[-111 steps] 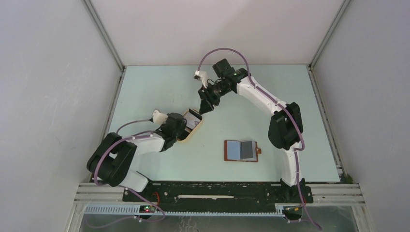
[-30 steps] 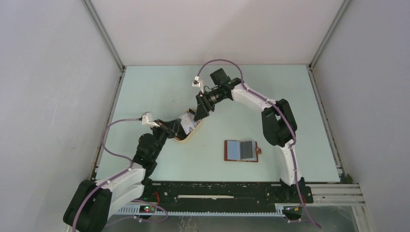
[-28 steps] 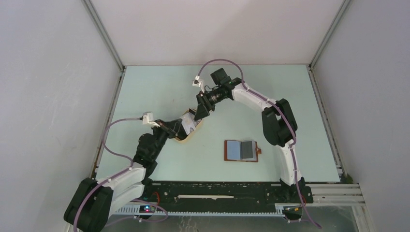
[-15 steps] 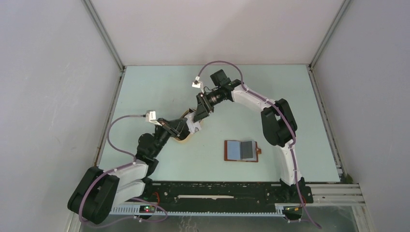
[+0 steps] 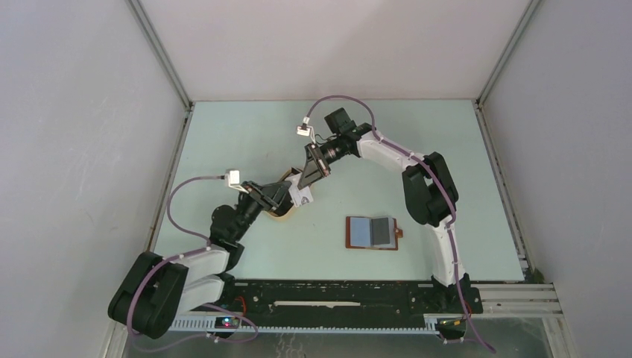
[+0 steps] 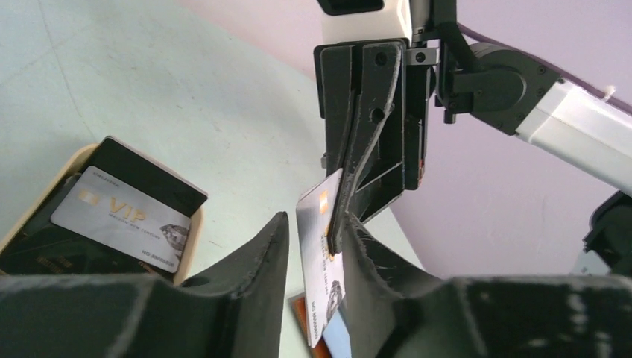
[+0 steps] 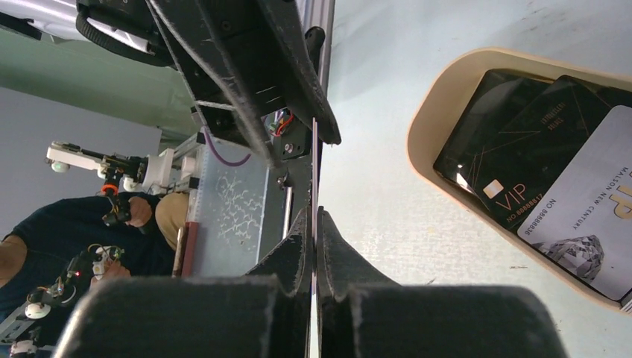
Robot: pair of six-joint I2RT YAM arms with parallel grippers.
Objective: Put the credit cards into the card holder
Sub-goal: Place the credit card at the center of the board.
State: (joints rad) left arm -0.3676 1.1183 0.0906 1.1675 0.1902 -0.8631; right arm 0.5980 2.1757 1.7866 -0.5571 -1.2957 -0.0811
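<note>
A whitish credit card (image 6: 322, 261) stands on edge in the air between the two arms, just above the tan tray (image 5: 281, 215). My right gripper (image 5: 306, 177) comes down from behind and is shut on the card's upper edge (image 7: 314, 168). My left gripper (image 6: 314, 224) is around the card's lower half with its jaws open and a gap on the left side. More credit cards, one grey (image 6: 119, 216) and others dark (image 7: 522, 142), lie in the tray. The reddish-brown card holder (image 5: 373, 233) lies open on the table to the right, with bluish and grey cards in its slots.
The oval tan tray (image 7: 425, 142) sits left of centre, right under both grippers. The card holder's orange edge (image 6: 302, 317) shows below the held card. White walls and metal rails enclose the pale green table (image 5: 246, 142).
My right gripper has shut on the card that the left one held up. The left jaws have parted from it. The left arm has risen.
</note>
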